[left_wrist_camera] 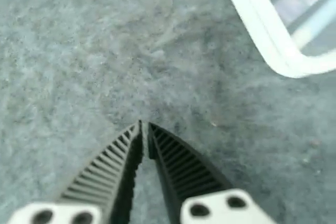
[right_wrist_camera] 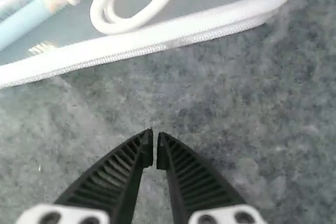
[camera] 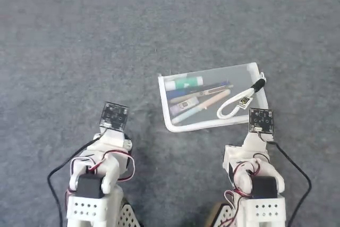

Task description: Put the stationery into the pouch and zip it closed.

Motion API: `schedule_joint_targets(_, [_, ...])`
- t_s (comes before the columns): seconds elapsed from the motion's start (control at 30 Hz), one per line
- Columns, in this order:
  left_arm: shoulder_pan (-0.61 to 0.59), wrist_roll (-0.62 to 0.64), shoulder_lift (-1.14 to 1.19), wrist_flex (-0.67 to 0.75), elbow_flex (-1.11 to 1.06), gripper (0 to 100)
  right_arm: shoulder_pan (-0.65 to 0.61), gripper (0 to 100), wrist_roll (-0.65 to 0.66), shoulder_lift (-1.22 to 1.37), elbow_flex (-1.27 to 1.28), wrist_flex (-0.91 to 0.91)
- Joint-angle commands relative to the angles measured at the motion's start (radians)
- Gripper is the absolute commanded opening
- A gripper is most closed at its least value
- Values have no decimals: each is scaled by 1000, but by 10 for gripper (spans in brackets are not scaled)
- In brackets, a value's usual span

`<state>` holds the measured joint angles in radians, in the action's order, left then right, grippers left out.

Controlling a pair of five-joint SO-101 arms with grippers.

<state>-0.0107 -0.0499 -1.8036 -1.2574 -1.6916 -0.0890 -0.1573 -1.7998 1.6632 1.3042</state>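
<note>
A clear pouch (camera: 212,98) with a white zip border lies flat on the grey, felt-covered counter (camera: 79,51). It sits right of centre and just ahead of the right arm (camera: 255,176). Through its clear face show a green-and-white tube (camera: 183,83) along the far edge and several pens (camera: 199,98) side by side nearer the arms. A white cord (camera: 229,107) is looped at the right end. The left claw (left_wrist_camera: 144,128) hangs over bare counter with its two ribbed black fingers drawn together. Only a thin slit is left between the tips, and nothing is held. A corner of the pouch (left_wrist_camera: 278,40) lies well apart from it. The right claw (right_wrist_camera: 155,137) is likewise drawn together and empty, over the counter near the pouch (right_wrist_camera: 157,32), whose zipped border faces it. The cord (right_wrist_camera: 131,3) lies just beyond that border. Whether the zip is run fully closed I cannot tell.
</note>
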Motion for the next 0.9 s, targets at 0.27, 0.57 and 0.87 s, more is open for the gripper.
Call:
schedule_joint_targets(0.27, [6, 213, -17, -6, 7, 13, 10, 13, 20, -13, 20, 4])
schedule_joint_targets(0.57, [6, 213, -17, -6, 7, 13, 8, 13, 20, -13, 20, 4])
schedule_joint_targets(0.87, [6, 213, -17, -6, 7, 13, 8, 13, 20, -13, 20, 4])
